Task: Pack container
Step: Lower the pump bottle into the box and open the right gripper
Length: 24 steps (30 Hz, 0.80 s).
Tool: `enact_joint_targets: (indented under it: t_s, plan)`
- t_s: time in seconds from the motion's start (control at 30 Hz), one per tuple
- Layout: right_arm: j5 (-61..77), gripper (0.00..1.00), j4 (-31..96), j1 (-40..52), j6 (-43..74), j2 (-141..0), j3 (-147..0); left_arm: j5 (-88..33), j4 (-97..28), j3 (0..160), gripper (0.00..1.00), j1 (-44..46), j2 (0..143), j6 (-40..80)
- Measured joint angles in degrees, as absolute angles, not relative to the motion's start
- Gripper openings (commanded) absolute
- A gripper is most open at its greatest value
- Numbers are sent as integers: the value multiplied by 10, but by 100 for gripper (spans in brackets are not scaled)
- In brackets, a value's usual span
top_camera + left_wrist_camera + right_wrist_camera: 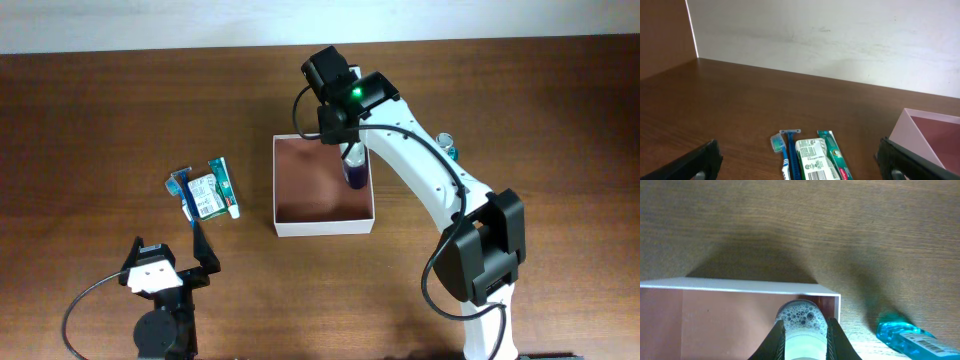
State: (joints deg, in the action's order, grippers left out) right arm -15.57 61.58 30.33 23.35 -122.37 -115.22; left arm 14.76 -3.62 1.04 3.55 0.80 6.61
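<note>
The container (pixel 322 227), a shallow white-walled square box with a reddish-brown floor, sits mid-table; it also shows in the left wrist view (pixel 935 130) and the right wrist view (pixel 740 285). My right gripper (pixel 352 162) is shut on a small bottle (pixel 353 177) and holds it upright over the box's right back corner. In the right wrist view the fingers (pixel 805 337) clamp this bottle (pixel 800 316), which holds dark liquid with bubbles. I cannot tell whether it touches the floor. My left gripper (pixel 165 265) is open and empty at the front left (pixel 800 165).
Left of the box lie a toothbrush (pixel 780 147), a blue razor (pixel 791 150), a green-white packet (pixel 812 157) and a toothpaste tube (pixel 835 155); the group shows overhead (pixel 205 195). A blue bottle (pixel 905 337) lies right of the box (pixel 447 148).
</note>
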Motion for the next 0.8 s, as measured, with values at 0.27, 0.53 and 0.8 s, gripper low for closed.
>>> enact_joint_targets:
  t_s: [0.27, 0.53, 0.8]
  plan:
    - [-173, 16, 604, 303, 253, -1224, -1152, 148, -36, 10, 99, 36, 8, 66]
    - [-176, 16, 604, 303, 269, -1224, -1152, 148, -36, 10, 99, 36, 8, 66]
    - [-178, 29, 604, 303, 270, -1224, -1151, 148, -36, 10, 99, 36, 8, 66]
